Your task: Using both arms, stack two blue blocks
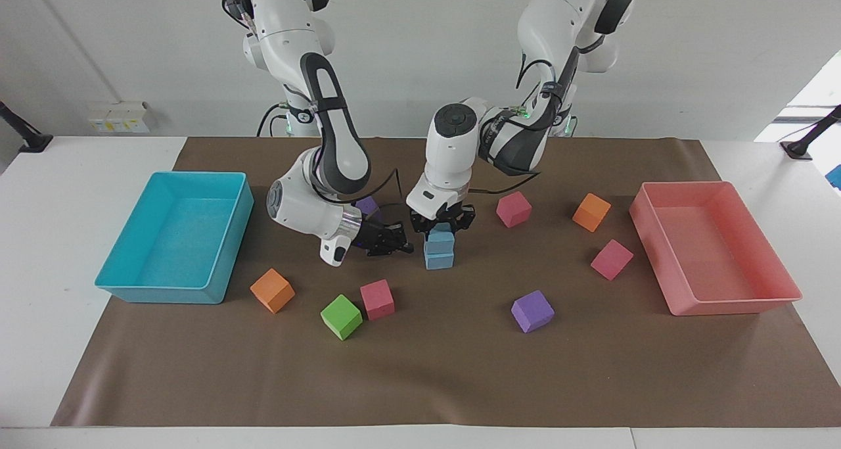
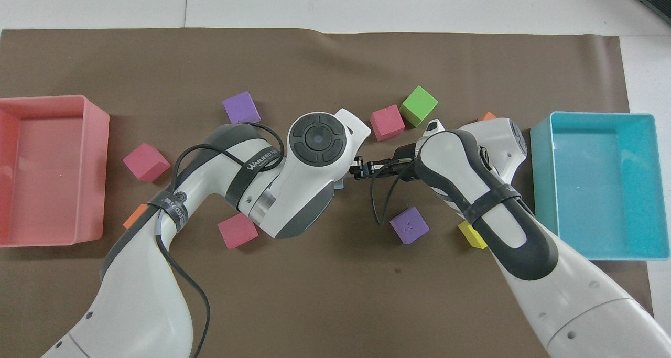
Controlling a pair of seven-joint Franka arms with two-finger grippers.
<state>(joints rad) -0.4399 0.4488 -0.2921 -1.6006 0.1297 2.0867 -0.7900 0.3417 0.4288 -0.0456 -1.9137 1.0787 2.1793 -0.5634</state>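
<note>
The two blue blocks are found mid-worktop, upper blue block (image 1: pixel 439 238) set on lower blue block (image 1: pixel 439 259); the stack is thus built, judging by how they sit, w/ edges approx. flush; release and retreat of the arms appear to be what is left.

The left gripper (image 1: pixel 441 225) is seen directly over the stack, its fingers straddling the top of the upper block; whether it is pinched or already let go cannot be told. The right gripper (image 1: pixel 387 240) is held low just beside the stack, toward the right arm's end, pointed sideways at it; its fingers' state cannot be told either.

As cubes, no long axis is had by either block; the stack's long axis is vertical, faces roughly square to the worktop's edges; no tilt is seen.

From overhead, the stack is almost wholly hidden under the left arm's wrist; only a sliver of blue (image 2: pixel 339 184) is shown.
</note>
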